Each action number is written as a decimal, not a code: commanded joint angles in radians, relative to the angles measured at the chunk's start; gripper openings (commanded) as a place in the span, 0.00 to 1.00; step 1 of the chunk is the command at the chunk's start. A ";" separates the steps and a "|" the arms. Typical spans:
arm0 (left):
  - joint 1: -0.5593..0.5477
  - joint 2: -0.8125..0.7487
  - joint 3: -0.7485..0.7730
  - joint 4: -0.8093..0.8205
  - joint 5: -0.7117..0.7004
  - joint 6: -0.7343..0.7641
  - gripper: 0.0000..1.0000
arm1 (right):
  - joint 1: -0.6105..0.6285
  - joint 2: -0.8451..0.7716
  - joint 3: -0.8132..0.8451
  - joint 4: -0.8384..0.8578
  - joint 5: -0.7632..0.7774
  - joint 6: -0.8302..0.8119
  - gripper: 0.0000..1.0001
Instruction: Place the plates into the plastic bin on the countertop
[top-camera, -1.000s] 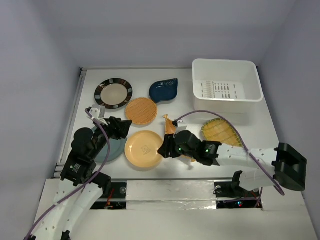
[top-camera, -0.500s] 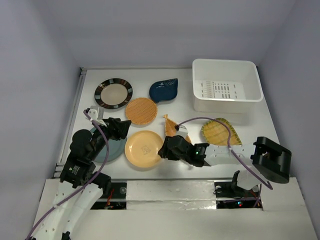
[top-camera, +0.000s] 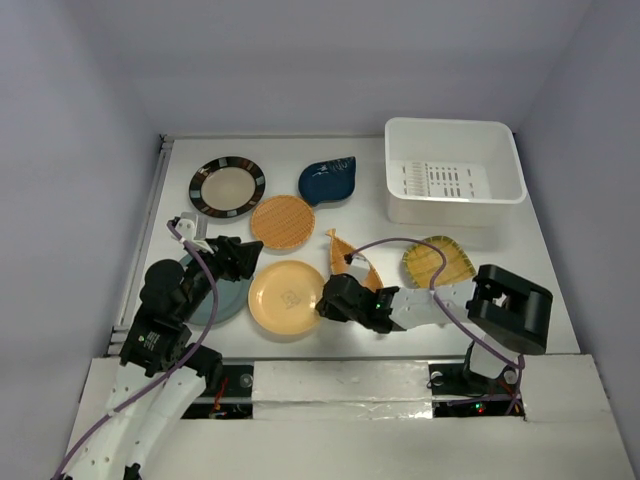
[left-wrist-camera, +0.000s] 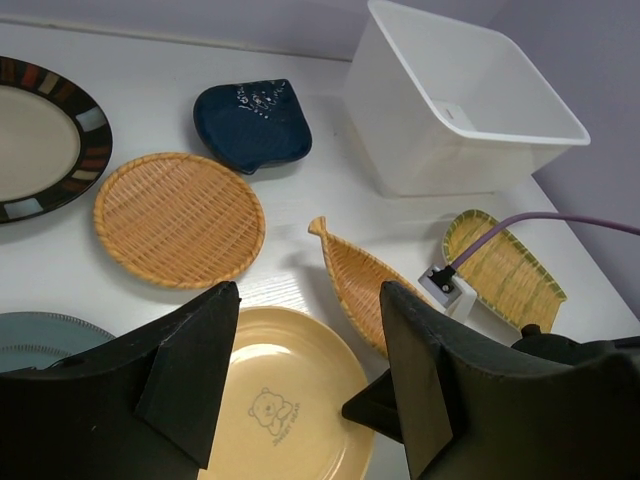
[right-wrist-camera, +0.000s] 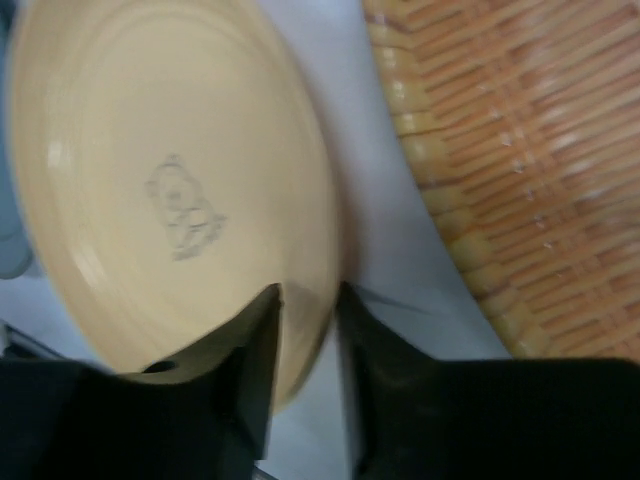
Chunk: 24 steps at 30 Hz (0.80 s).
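Observation:
The plain yellow-orange plate (top-camera: 283, 297) lies on the countertop (top-camera: 370, 215) at front centre. My right gripper (top-camera: 325, 300) is shut on its right rim, one finger over the plate (right-wrist-camera: 170, 200) and one on the table side. The orange boat-shaped dish (top-camera: 340, 250) lies just right of it. My left gripper (top-camera: 235, 255) is open and empty above the pale teal plate (top-camera: 222, 300). The brown-striped plate (top-camera: 227, 186), navy leaf dish (top-camera: 329, 179), orange woven plate (top-camera: 283, 221) and yellow-green ribbed dish (top-camera: 440, 262) lie apart. The white plastic bin (top-camera: 455, 205) at back right holds no plates.
Pale lavender walls close the table at the left, back and right. A purple cable (top-camera: 400, 245) arcs from my right wrist over the boat-shaped dish and the ribbed dish. A metal strip (top-camera: 340, 375) runs along the near edge.
My right arm has folded in and its gripper has come down onto the yellow-orange plate's right rim. The left arm and all the dishes have stayed put.

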 joint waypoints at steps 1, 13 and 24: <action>0.002 -0.015 -0.009 0.039 0.004 -0.005 0.56 | 0.007 0.031 0.009 0.002 0.044 0.018 0.29; 0.002 -0.019 -0.004 0.028 -0.040 -0.018 0.56 | 0.017 -0.367 0.040 -0.291 0.197 -0.059 0.00; 0.002 -0.024 -0.004 0.022 -0.063 -0.031 0.22 | -0.636 -0.687 0.181 -0.196 0.259 -0.582 0.00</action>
